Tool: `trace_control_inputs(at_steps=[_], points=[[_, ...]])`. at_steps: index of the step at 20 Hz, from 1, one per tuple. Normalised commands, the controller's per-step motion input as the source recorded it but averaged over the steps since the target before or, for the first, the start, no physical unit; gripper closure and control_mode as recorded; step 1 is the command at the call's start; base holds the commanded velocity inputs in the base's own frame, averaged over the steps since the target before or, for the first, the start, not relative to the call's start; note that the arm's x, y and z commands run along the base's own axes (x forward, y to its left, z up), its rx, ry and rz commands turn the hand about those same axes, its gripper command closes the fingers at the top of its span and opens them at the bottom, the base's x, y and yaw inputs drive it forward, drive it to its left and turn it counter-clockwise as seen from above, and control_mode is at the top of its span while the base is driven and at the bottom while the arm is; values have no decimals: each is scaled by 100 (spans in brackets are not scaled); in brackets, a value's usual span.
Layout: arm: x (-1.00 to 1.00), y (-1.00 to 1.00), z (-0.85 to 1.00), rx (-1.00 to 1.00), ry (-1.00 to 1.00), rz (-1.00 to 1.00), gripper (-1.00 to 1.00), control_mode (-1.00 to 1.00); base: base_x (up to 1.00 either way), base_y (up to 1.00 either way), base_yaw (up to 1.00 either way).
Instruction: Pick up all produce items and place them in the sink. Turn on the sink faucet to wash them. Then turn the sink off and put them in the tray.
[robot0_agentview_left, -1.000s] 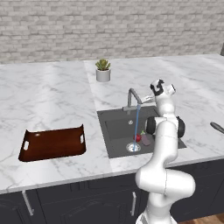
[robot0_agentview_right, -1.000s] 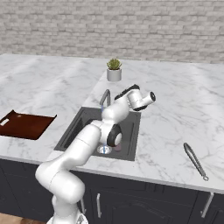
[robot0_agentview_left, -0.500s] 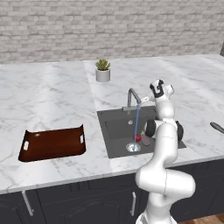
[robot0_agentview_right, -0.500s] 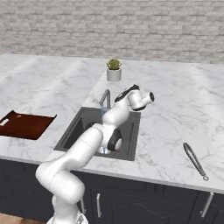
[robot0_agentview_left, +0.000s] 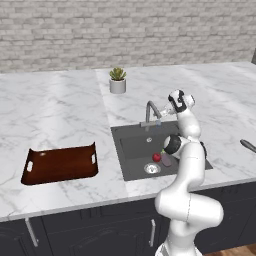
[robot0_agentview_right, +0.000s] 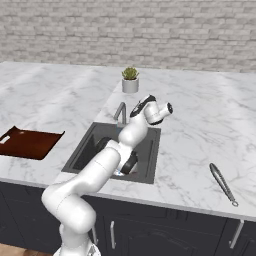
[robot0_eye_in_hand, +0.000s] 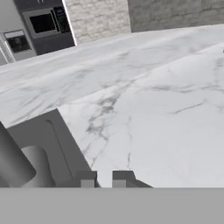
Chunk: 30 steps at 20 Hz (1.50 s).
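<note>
The sink (robot0_agentview_left: 132, 150) holds the two produce items near its drain: a round red fruit (robot0_agentview_left: 156, 157) and, touching its right side, a purple vegetable (robot0_agentview_left: 165, 160). The faucet (robot0_agentview_left: 151, 112) stands at the basin's back edge. My gripper (robot0_agentview_left: 169, 106) hovers just right of the faucet's spout, above the basin's back right corner. In the hand view its fingertips (robot0_eye_in_hand: 86, 179) stand close together with nothing between them, and the faucet's grey stem (robot0_eye_in_hand: 17, 164) is at the left. The tray (robot0_agentview_left: 60, 162) lies on the counter left of the sink, with nothing in it.
A potted succulent (robot0_agentview_left: 118, 80) stands behind the sink near the wall. A grey metal utensil (robot0_agentview_right: 222, 183) lies on the counter to the right, near the front edge. Marble counter (robot0_eye_in_hand: 153, 105) stretches right of the sink.
The gripper's fingers have drawn together beside the faucet. The blue water stream under the spout, visible earlier, no longer shows. The arm has barely shifted.
</note>
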Motion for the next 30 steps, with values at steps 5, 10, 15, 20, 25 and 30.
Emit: trace_control_inputs(at_steps=[5, 10, 15, 20, 25, 30], points=[[31, 52, 2, 0, 0, 21, 100, -100, 0, 0, 0], [13, 19, 0, 0, 0, 16, 100, -100, 0, 0, 0], [10, 21, 0, 0, 0, 14, -100, -100, 0, 0, 0], [11, 9, 11, 0, -1, 12, -100, -100, 0, 0, 0], [0, 0, 33, 0, -1, 8, -100, -100, 0, 0, 0], [0, 0, 38, 0, -1, 7, -100, -100, 0, 0, 0]])
